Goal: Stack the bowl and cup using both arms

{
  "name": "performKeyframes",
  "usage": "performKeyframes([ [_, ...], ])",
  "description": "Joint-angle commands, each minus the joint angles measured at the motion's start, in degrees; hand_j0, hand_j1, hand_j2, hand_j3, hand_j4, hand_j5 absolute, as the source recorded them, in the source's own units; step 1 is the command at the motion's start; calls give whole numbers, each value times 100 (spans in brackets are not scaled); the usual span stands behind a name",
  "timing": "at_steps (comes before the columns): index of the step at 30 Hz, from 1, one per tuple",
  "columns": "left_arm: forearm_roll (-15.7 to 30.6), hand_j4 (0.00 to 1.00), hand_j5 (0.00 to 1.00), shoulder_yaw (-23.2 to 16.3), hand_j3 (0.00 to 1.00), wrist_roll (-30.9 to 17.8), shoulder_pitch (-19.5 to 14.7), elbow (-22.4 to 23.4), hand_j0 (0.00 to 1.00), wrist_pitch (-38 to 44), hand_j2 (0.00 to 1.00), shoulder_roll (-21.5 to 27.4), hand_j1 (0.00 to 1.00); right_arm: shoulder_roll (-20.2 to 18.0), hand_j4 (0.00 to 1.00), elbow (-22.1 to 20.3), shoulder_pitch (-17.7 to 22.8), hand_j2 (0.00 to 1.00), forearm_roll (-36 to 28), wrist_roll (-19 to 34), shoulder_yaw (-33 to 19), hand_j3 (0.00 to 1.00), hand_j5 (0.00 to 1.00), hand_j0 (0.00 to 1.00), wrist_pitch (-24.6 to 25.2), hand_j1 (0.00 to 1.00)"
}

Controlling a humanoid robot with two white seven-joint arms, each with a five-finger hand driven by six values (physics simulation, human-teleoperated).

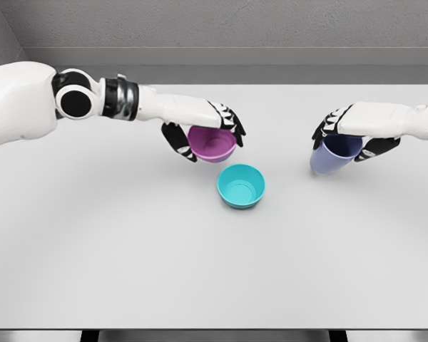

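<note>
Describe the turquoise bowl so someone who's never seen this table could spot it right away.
On the white table, look near the middle, between the two arms. The turquoise bowl sits upright there, just below the purple bowl. It is the only container no robot hand holds, and the only turquoise one.

White table [128, 271], grey wall [221, 25]

**Where there is room on the table**

The teal bowl [241, 185] sits alone in the middle of the table [93, 249], with nothing over its open top. The left hand [203, 132], holding the purple bowl [212, 144], is just beside it, maybe touching; the view is unclear. The right hand [353, 132] with the blue cup [334, 155] is well apart. The front half of the table is bare.
</note>
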Motion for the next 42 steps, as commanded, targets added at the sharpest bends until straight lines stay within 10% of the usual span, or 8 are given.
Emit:
performKeyframes([
  [1, 53, 68, 68, -4, 68, -5, 0, -18, 68, 9, 68, -71, 68, -15, 67, -29, -9, 67, -43, -3, -1, 67, 67, 67, 12, 67],
  [42, 53, 68, 68, -154, 68, 3, -44, -589, 68, 9, 68, -387, 68, -244, 67, -512, -114, 67, -43, -3, -10, 67, 67, 67, 12, 67],
])
